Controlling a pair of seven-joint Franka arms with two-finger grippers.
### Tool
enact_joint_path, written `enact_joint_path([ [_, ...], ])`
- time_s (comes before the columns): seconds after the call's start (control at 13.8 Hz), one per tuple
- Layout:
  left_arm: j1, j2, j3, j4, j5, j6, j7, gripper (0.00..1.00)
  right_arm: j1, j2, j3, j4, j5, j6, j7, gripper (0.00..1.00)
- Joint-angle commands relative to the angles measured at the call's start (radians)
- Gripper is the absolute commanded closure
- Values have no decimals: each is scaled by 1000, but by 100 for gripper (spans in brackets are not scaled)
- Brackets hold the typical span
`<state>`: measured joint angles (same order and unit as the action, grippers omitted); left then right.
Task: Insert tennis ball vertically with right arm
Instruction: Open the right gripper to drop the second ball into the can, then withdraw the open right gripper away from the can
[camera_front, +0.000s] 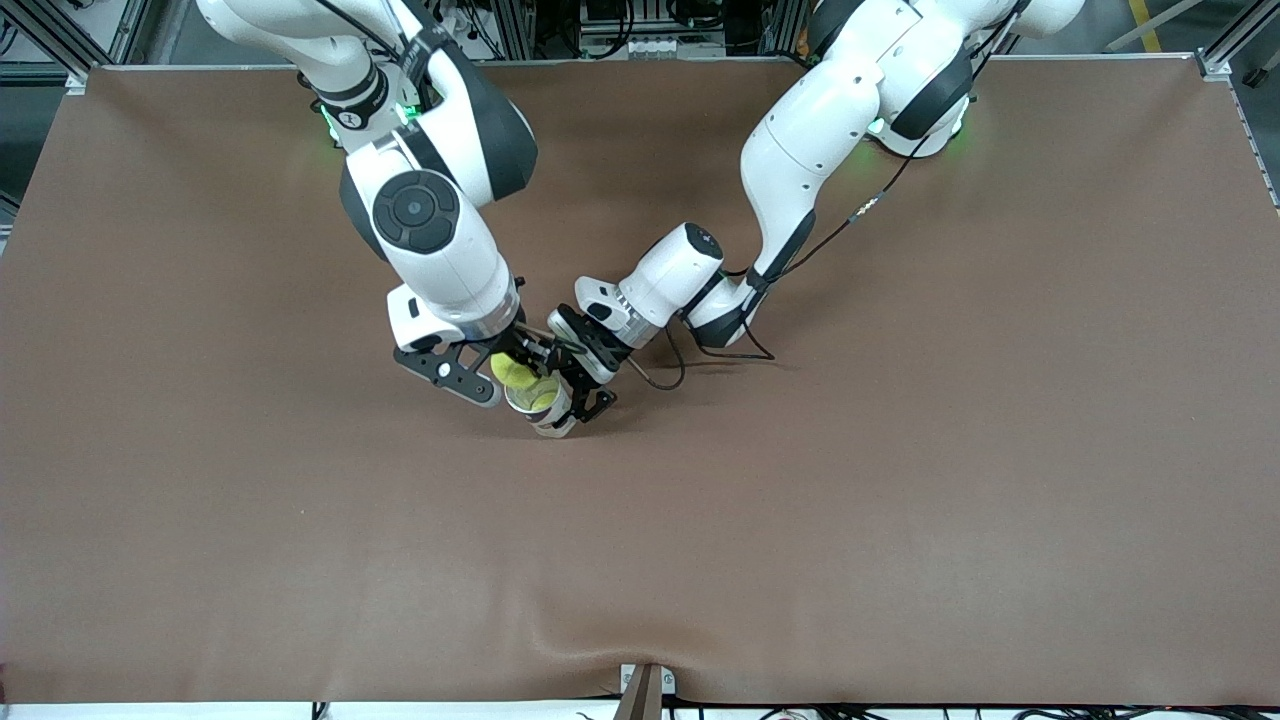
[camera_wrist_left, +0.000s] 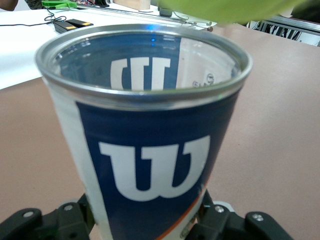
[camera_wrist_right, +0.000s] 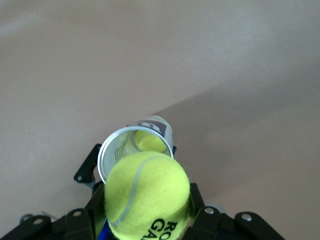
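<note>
The right gripper (camera_front: 510, 368), reaching down from the arm based at the top of the front view toward the right arm's end of the counter (camera_front: 900, 520), is clamped on a tennis ball (camera_wrist_right: 146, 196) and hangs over the open mouth of a can (camera_wrist_right: 136, 146) near the middle of the counter. To do the insertion well, I judge the ball should be centred over the metal rim before the fingers let go, since in the right wrist view it overlaps only part of the opening; the descent should be straight down so the ball does not catch the lip and tip the can. Beside it, the left gripper (camera_front: 578, 395) is closed around the can's lower body, keeping it upright on the counter. The ball is bright yellow-green felt with a pale curved seam and black lettering, and a second ball (camera_wrist_right: 151, 142) already lies inside. The can is a clear tube with a blue label bearing a white W logo and a silver rim.
</note>
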<state>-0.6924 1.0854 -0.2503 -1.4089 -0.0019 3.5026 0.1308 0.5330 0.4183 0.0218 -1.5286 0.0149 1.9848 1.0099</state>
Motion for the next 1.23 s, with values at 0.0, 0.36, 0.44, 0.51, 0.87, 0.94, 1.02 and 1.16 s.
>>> enact_joint_path([
  [0.0, -13, 21, 11, 28, -24, 9, -8, 23, 1, 37, 0, 44, -13, 12, 24, 87],
  [0.36, -13, 21, 11, 28, -24, 9, -8, 23, -2, 65, 0, 64, -29, 12, 42, 15],
  [0.44, -13, 21, 11, 27, -24, 9, -8, 23, 1, 65, -2, 64, -29, 12, 42, 0],
  [0.51, -13, 21, 11, 27, -24, 9, -8, 23, 1, 63, -2, 64, -36, 12, 42, 0],
  [0.87, -13, 21, 11, 27, -24, 9, -8, 23, -1, 56, 0, 65, -36, 5, 38, 0],
  [0.94, -13, 21, 11, 27, -24, 9, -8, 22, -4, 53, 0, 76, -35, -1, 33, 0],
  [1.02, -12, 21, 11, 27, -24, 9, -8, 21, -14, 42, 0, 91, -30, -21, 32, 0],
  [1.16, -12, 21, 11, 27, -24, 9, -8, 20, -21, 30, -3, 123, -35, -101, 9, 0],
])
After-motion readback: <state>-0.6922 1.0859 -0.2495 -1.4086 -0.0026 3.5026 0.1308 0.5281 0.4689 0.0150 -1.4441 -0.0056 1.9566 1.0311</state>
